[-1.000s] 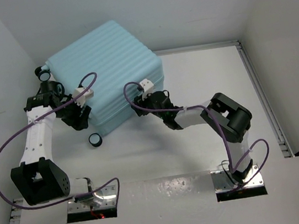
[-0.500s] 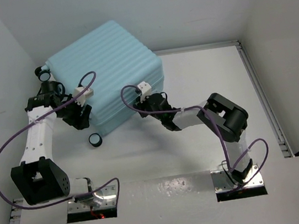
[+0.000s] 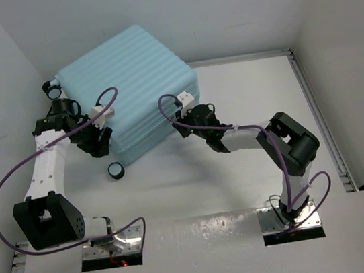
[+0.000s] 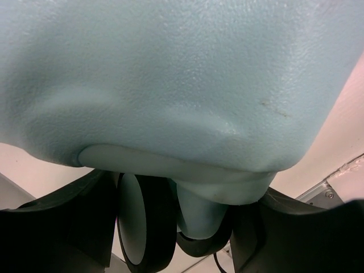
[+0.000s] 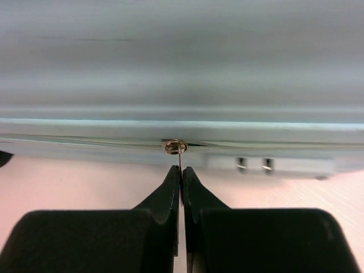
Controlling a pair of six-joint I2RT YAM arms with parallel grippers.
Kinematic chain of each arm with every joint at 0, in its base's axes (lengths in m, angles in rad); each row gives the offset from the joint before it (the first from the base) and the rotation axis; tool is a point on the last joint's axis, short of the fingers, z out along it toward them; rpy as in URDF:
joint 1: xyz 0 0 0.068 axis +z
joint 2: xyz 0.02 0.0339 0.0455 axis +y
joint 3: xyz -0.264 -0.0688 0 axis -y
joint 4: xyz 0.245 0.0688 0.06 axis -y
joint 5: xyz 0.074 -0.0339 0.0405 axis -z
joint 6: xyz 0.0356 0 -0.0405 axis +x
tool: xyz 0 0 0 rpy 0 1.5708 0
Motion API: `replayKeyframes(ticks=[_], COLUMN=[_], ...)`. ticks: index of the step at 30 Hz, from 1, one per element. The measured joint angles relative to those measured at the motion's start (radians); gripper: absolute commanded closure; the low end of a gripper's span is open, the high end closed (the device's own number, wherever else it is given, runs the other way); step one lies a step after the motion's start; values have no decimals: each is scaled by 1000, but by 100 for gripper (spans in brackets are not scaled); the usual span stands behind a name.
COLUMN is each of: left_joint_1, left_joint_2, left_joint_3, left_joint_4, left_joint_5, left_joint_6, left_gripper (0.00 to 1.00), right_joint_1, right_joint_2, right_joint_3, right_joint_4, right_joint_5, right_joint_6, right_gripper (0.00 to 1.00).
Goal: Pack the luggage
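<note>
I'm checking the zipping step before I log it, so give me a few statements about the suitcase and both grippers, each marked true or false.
1. The lid of the luggage is down. True.
2. The right gripper is open wide. False: it is shut on the zipper pull.
3. The left gripper has a wheel between its fingers. True.
4. The luggage stands upright on its wheels. False: it lies flat on the table, ribbed shell up.
</note>
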Motion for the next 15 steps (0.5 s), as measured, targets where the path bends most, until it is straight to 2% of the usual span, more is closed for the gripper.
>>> replayKeyframes(ticks=[9,15], left_joint_1=[26,95], left_joint_2=[64,184], left_joint_3=[38,166], left_joint_4=[-34,-134], left_joint_5=[-17,-34], left_joint_6=[-22,-22], left_gripper=[100,100], right_joint_1=[-137,-263], right_joint_2=[-23,-24], right_joint_3=[0,11], right_joint_4=[-64,-82], right_joint_5=[-23,-66], right_joint_6=[-31,-71], right_gripper=[100,100])
